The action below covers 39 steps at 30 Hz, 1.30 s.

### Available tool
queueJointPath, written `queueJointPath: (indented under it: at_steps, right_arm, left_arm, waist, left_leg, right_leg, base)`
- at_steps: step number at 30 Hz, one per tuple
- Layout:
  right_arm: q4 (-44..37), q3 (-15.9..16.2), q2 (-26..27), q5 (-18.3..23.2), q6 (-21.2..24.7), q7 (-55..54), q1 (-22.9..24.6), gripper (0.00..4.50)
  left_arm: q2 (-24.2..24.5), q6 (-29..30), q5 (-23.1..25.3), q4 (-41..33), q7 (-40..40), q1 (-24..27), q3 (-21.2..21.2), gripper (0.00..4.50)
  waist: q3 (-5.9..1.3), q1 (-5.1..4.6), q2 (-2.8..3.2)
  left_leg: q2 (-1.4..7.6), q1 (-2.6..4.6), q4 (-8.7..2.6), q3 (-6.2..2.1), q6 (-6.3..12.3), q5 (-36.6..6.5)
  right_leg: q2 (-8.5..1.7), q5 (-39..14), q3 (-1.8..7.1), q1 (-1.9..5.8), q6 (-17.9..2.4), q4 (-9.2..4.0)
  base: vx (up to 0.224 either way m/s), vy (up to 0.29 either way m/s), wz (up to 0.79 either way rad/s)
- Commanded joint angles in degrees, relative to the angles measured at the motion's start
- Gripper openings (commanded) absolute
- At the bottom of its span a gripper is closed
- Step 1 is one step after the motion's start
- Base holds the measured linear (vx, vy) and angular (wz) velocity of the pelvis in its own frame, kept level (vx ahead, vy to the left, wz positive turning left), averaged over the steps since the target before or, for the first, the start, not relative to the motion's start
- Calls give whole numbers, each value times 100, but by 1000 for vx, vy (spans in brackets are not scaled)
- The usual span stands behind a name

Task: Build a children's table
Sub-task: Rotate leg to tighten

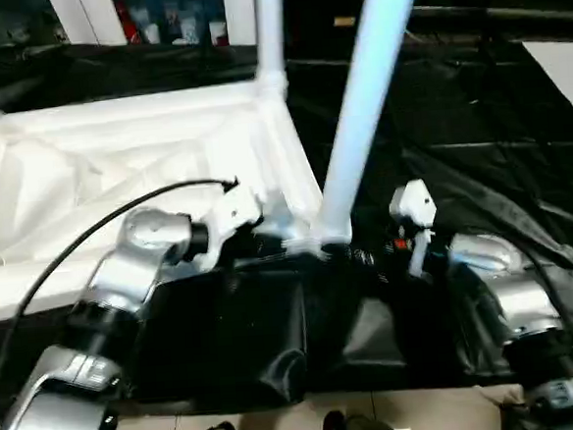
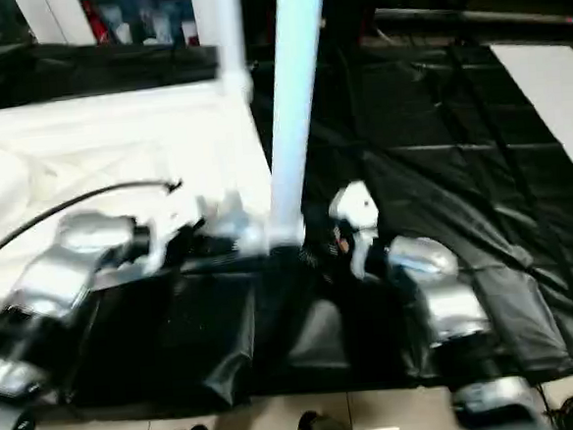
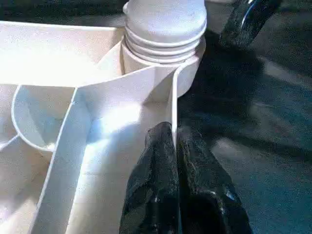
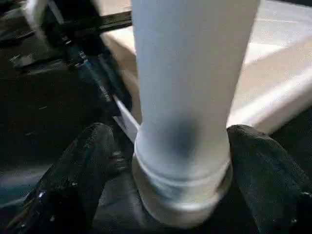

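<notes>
White plastic tabletop lies ribbed side up on black sheeting, a tapered leg standing in its near corner socket. Right gripper straddles the leg's base, fingers wide apart; left gripper pinches the tabletop's rim.

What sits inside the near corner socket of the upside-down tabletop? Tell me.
A white leg stands in the corner socket, its ribbed end showing above the rim. The part inside the socket is hidden.
</notes>
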Motion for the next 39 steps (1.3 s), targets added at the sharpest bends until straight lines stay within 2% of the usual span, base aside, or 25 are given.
queueJointPath:
  at_steps: [1, 3, 4, 6, 11, 16, 25, 27, 29, 31, 34, 35, 37, 39]
  right_arm:
    - [-155, 183, -85, 48, 51, 366, 76, 383]
    - [-156, 184, -98, 66, 68, 431, 72, 383]
    - [-162, 181, -117, 81, 72, 497, 69, 367]
    - [-154, 175, -125, 85, 51, 535, 55, 349]
    - [-108, 189, -90, 123, 45, 635, -17, 302]
    - [-77, 197, -86, 82, 31, 726, -18, 264]
    - [-10, 190, -93, 35, 1, 724, -16, 252]
    - [143, 14, 103, 0, 86, 186, -56, 252]
    - [248, -97, 230, -8, 107, -128, -94, 252]
    - [442, -280, 525, -80, 135, -861, -132, 252]
    - [606, -501, 1007, -191, 330, -2050, -161, 251]
    - [645, -623, 1222, -166, 414, -2502, -178, 251]
    - [703, -741, 1569, -205, 533, -3174, -199, 251]
    - [786, -661, 1753, -469, 481, -3638, -207, 251]
  left_arm:
    - [-49, 87, -137, 40, -315, 271, -308, 0]
    - [-10, 96, -160, -7, -382, 299, -322, 0]
    - [21, 111, -175, -58, -435, 328, -324, 0]
    - [48, 120, -182, -100, -480, 352, -321, 0]
    - [106, 115, -143, -115, -550, 357, -306, 0]
    - [112, 140, -148, -140, -549, 342, -302, 0]
    - [98, 126, -114, -108, -519, 328, -284, 0]
    - [29, 77, -24, 8, -251, 288, -233, 0]
    - [-44, 59, 42, 115, -24, 235, -188, 0]
    - [-216, 79, 168, 411, 449, 69, -92, 0]
    - [-452, 186, 271, 731, 911, -151, -32, 0]
    - [-543, 229, 321, 829, 1063, -230, -41, 0]
    - [-732, 287, 410, 1043, 1378, -386, -44, 0]
    - [-893, 345, 469, 1242, 1641, -513, -30, 0]
  waist:
    - [-343, 2, -20]
    - [-327, 3, -14]
    - [-326, 2, -20]
    - [-333, -1, -17]
    - [-346, 0, -22]
    - [-346, 1, -30]
    - [-345, 4, -30]
    - [-345, 2, -36]
    - [-330, -10, -38]
    - [-300, -20, -39]
    - [-279, -43, -42]
    - [-284, -52, -35]
    - [-291, -70, -29]
    - [-279, -72, -29]
  left_leg:
    - [351, 68, -254, -106, 1008, -262]
    - [352, 66, -271, -114, 882, -436]
    - [356, 65, -278, -120, 811, -501]
    - [353, 71, -278, -121, 762, -498]
    - [333, 62, -259, -115, 812, -321]
    - [333, 62, -255, -115, 831, -325]
    - [331, 63, -252, -116, 824, -323]
    - [327, 55, -248, -114, 836, -316]
    - [326, 43, -256, -119, 781, -440]
    - [323, 71, -291, -134, 550, -798]
    - [319, 60, -329, -159, 307, -959]
    - [321, 83, -343, -169, 221, -1043]
    - [317, 61, -350, -178, 152, -1021]
    - [316, 104, -348, -156, 144, -1114]
  right_leg:
    - [-504, -54, 319, 345, -1716, -300]
    - [-510, -400, 323, 343, -1663, -330]
    - [-514, -546, 325, 342, -1619, -342]
    - [-509, -567, 329, 338, -1590, -340]
    - [-500, -257, 332, 348, -1604, -305]
    - [-500, -293, 326, 349, -1607, -306]
    - [-497, -335, 325, 345, -1588, -305]
    - [-501, -324, 327, 349, -1593, -305]
    - [-509, -549, 328, 334, -1566, -334]
    - [-517, -1313, 323, 302, -1401, -419]
    - [-519, -1880, 329, 277, -1148, -470]
    - [-528, -2043, 334, 259, -1082, -486]
    - [-532, -1999, 332, 270, -1034, -486]
    - [-518, -1928, 346, 220, -1047, -505]
  base:
    - [0, 0, 0]
    - [0, 0, 0]
    - [0, 0, 0]
    - [0, 0, 0]
    - [0, 0, 0]
    - [0, 0, 0]
    - [0, 0, 0]
    - [0, 0, 0]
    - [0, 0, 0]
    - [0, 0, 0]
    - [0, 0, 0]
    - [0, 0, 0]
    - [0, 0, 0]
    - [0, 0, 0]
